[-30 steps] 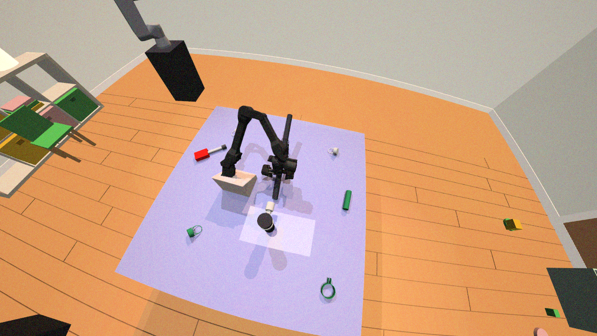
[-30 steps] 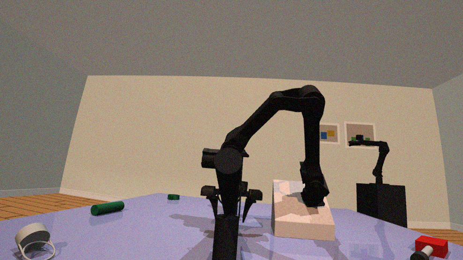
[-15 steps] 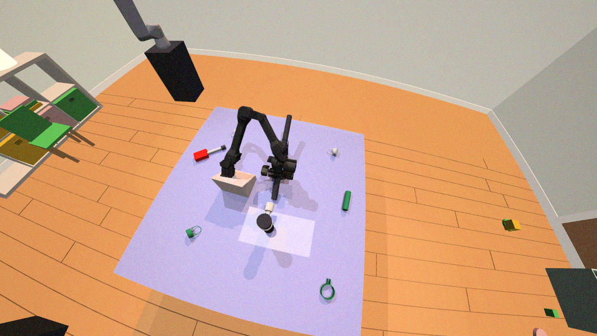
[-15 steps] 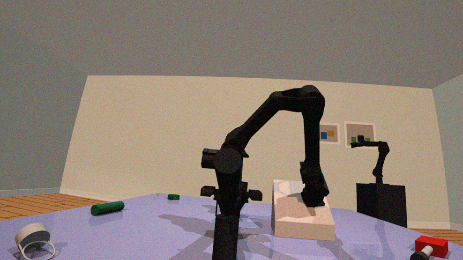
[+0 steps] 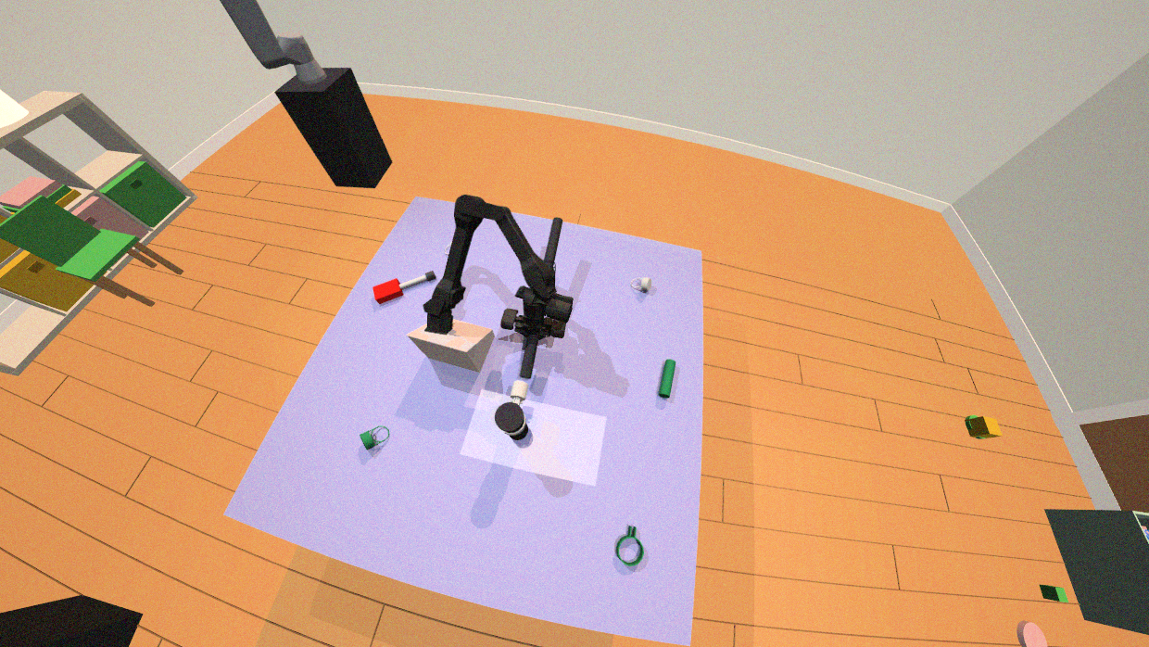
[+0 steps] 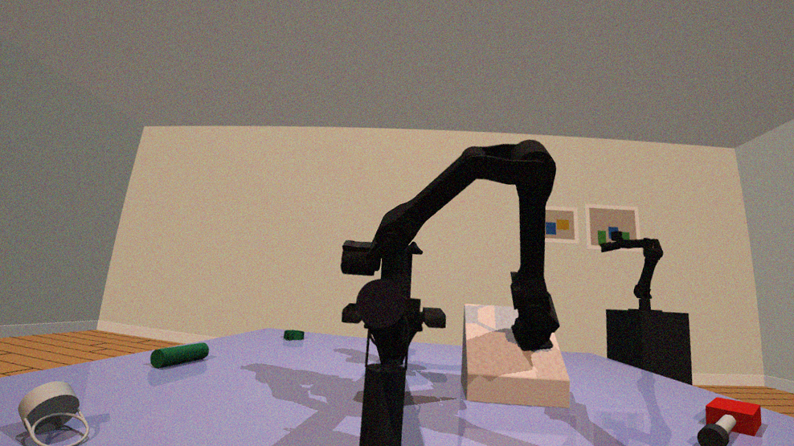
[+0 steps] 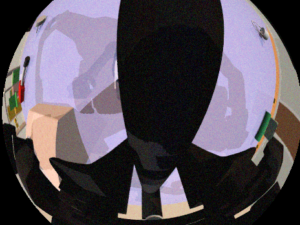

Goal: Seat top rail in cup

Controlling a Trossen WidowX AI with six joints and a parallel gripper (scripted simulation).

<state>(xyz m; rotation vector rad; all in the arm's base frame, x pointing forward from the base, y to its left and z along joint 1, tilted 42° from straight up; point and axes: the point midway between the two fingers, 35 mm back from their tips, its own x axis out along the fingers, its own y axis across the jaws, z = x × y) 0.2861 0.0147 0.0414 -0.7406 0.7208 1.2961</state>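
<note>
Black rail (image 5: 529, 353) — lavender mat (image 5: 401, 498), red block (image 5: 387, 290).

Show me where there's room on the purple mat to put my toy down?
Best spot: the wide bare stretch between the green-and-white ring piece and the green band ring, along the near edge. Another lies between the white cup and green cylinder. It is crowded mid-mat, where the gripper grips the rail by the big post.
</note>
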